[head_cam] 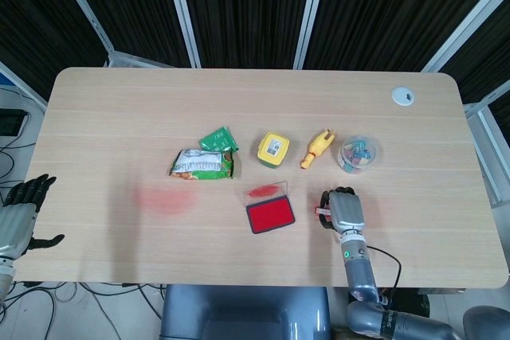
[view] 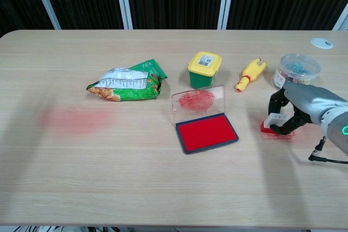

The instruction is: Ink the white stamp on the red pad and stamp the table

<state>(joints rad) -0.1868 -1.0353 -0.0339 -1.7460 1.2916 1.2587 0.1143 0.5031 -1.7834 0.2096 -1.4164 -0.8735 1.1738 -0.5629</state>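
My right hand (view: 296,110) grips the white stamp (view: 270,123) and holds its red base down on the table, over a faint red ink mark right of the pad. In the head view the same right hand (head_cam: 343,210) covers most of the stamp (head_cam: 321,212). The red ink pad (view: 206,132) lies open mid-table with its clear, ink-smeared lid (view: 198,100) raised behind it; the pad (head_cam: 271,215) sits left of my right hand. My left hand (head_cam: 19,219) hangs off the table's left edge, fingers spread, holding nothing.
Behind the pad stand a yellow-lidded green tub (view: 204,69), a yellow rubber chicken (view: 250,74) and a clear round container (view: 296,69). A green tea bag packet (view: 128,83) lies to the left. A red smudge (view: 76,119) marks the table's left part.
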